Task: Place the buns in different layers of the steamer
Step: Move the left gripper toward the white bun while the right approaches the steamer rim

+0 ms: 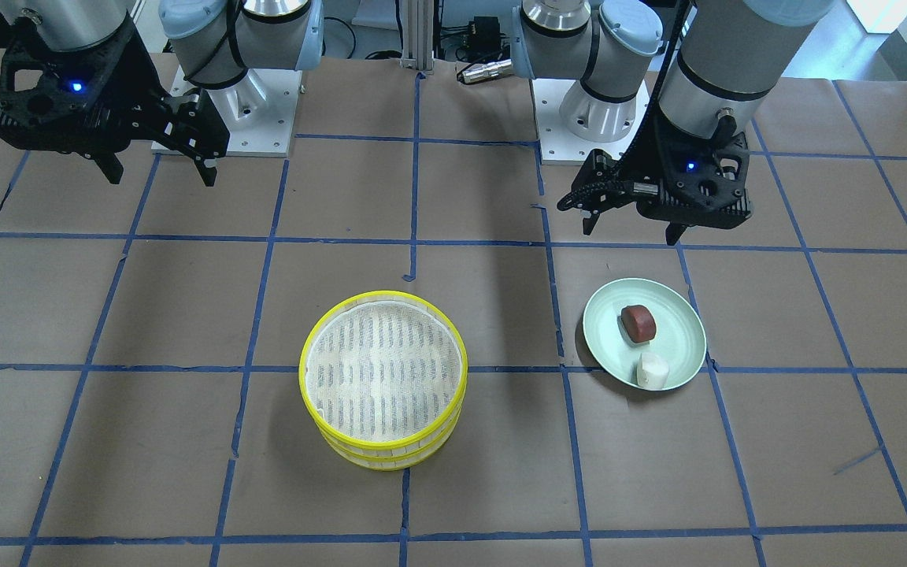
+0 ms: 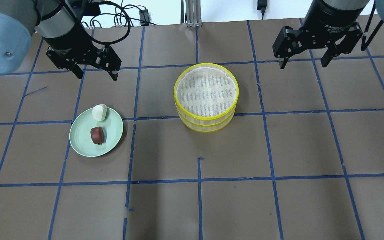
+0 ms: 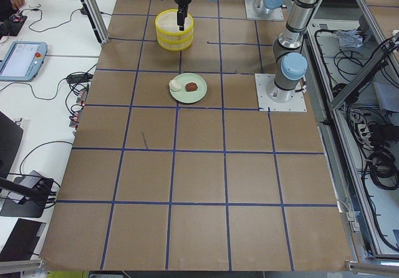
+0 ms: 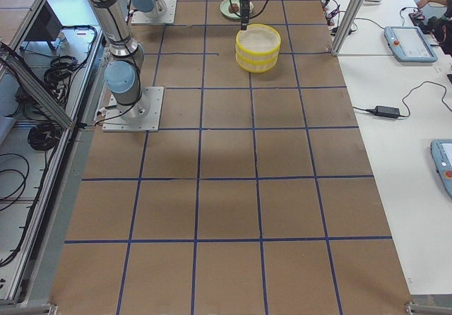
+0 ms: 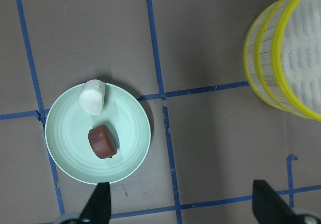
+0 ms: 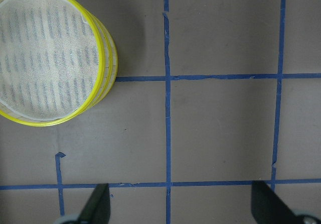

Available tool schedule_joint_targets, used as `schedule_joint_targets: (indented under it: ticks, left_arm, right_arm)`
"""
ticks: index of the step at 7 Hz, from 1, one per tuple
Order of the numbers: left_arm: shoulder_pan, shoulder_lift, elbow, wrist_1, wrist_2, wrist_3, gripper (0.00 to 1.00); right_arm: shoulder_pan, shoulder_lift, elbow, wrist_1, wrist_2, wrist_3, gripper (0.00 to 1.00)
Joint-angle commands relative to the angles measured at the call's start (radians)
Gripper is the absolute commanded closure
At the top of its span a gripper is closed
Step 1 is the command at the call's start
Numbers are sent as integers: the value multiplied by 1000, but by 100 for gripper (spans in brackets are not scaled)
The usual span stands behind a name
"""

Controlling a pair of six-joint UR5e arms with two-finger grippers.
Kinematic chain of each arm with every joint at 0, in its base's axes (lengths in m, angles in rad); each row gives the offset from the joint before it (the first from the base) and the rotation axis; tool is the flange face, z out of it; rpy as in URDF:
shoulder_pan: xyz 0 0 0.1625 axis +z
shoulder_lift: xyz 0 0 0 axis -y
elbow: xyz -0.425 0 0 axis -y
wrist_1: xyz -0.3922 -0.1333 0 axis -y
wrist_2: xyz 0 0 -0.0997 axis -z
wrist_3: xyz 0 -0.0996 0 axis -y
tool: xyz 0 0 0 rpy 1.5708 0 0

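The steamer (image 2: pixel 206 96) is two stacked yellow-rimmed trays with a white mesh floor, mid-table; it also shows in the front view (image 1: pixel 383 380), the left wrist view (image 5: pixel 288 58) and the right wrist view (image 6: pixel 50 53). The reddish-brown bun (image 2: pixel 97 135) and the white bun (image 2: pixel 99 112) lie on a pale green plate (image 2: pixel 82 141); they also show in the front view, reddish-brown (image 1: pixel 638 324) and white (image 1: pixel 652 370). My left gripper (image 2: pixel 96 72) hangs open and empty above the table beyond the plate. My right gripper (image 2: pixel 303 61) hangs open and empty to the right of the steamer.
The table is brown with a blue tape grid. The arm bases (image 1: pixel 225 118) stand on plates at the table's robot side. Benches with tablets and cables (image 3: pixel 25 53) run along the far side.
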State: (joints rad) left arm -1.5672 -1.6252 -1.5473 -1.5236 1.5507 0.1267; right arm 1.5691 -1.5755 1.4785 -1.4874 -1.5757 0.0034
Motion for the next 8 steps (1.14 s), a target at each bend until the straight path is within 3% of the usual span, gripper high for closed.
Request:
schedule_joint_targets:
  ticks: [1, 3, 6, 7, 8]
  left_arm:
    - [44, -2, -13, -3, 11, 4, 0]
    - [165, -25, -74, 35, 26, 168, 0]
    - [164, -200, -207, 312, 32, 169, 0]
    - [165, -238, -215, 362, 31, 166, 0]
    - [165, -301, -205, 408, 34, 166, 0]
  right_arm:
    - [3, -12, 5, 7, 2, 3, 0]
    - [28, 34, 32, -37, 11, 94, 0]
    - [164, 292, 37, -360, 2, 245, 0]
    - [166, 330, 77, -384, -4, 269, 8]
    - [166, 351, 135, -490, -4, 270, 8]
